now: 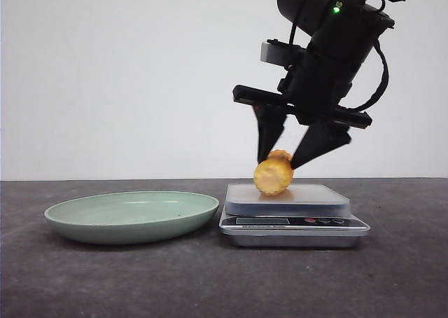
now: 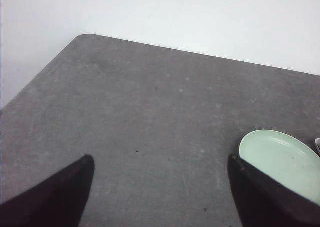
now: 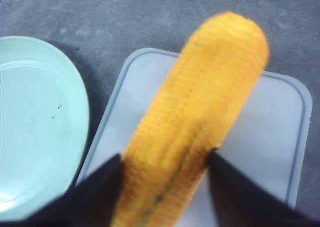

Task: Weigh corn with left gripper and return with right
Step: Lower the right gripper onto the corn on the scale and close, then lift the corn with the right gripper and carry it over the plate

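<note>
The yellow-orange corn (image 1: 273,175) sits at the left part of the scale's platform (image 1: 318,194), touching it or just above it; I cannot tell which. My right gripper (image 1: 278,162) comes down from above and is closing on the corn, one black finger on each side. In the right wrist view the corn (image 3: 200,112) lies lengthwise between the fingers of the right gripper (image 3: 165,156), over the white platform (image 3: 270,132). My left gripper (image 2: 160,159) is open and empty over bare table, and is out of the front view.
A pale green plate (image 1: 133,207) stands empty left of the silver scale (image 1: 294,223). It shows in the left wrist view (image 2: 280,157) and the right wrist view (image 3: 35,127). The dark grey table ends at a white wall behind.
</note>
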